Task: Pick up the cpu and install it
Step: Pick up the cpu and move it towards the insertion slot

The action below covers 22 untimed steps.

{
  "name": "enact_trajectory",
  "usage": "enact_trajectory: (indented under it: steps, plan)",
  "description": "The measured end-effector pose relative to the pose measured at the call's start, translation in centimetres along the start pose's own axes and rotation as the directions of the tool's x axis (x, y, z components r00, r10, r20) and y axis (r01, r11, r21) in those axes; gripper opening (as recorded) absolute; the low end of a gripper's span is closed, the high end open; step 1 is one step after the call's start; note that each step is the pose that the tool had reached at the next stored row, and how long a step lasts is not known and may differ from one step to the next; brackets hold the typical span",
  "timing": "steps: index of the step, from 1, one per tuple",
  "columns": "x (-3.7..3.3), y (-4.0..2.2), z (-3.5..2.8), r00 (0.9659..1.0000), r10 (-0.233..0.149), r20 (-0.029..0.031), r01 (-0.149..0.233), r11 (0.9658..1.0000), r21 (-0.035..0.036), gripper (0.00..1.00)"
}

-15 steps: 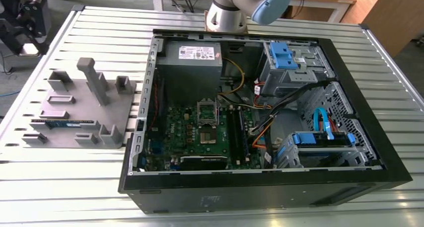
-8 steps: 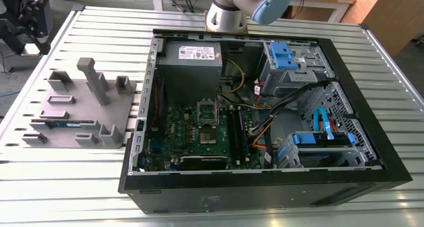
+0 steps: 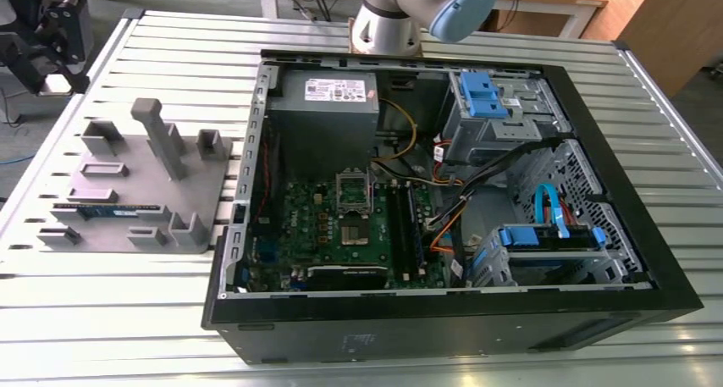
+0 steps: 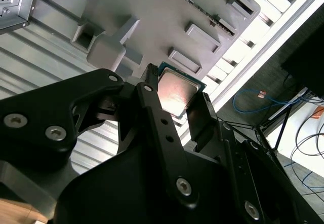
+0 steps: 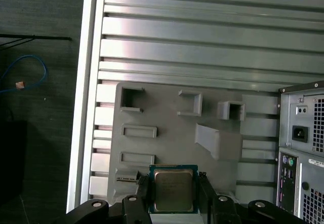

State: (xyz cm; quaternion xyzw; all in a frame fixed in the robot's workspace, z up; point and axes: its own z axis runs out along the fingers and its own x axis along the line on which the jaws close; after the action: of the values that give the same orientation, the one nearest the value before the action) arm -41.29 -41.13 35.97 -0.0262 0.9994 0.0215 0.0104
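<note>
Jaws clenched on 2 opposite edges of the cpu point(image 5: 173, 191), poised above the grey holder point(image 5: 167, 117) on the slatted tabletop point(image 5: 202, 31).

Even, bright light from above filled the exterior view. The slatted desk point(image 3: 113, 319) shone pale, with a soft sheen along its ribs, and the grey holder point(image 3: 135, 192) threw only short, faint shadows. Inside the case point(image 3: 452, 328) it was dimmer, with the board point(image 3: 339, 226) half in shade under the walls. In the second wrist view the black claw point(image 4: 176, 88) loomed close and dark, its detail swallowed, while the cpu point(image 4: 177, 102) lid caught a warm pinkish glare. The desk edge beyond it burned out to white. In the first wrist view broad bright bands lay across the slats, and the floor point(image 5: 35, 133) beside them sank near black.
</note>
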Motion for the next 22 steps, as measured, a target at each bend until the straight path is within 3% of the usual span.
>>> enact_trajectory:
  steps: [22]
  plan:
    - [-0.87, -0.05, 0.02, 1.0, 0.0, -0.0001, 0.0, 1.0, 0.0, 0.47]
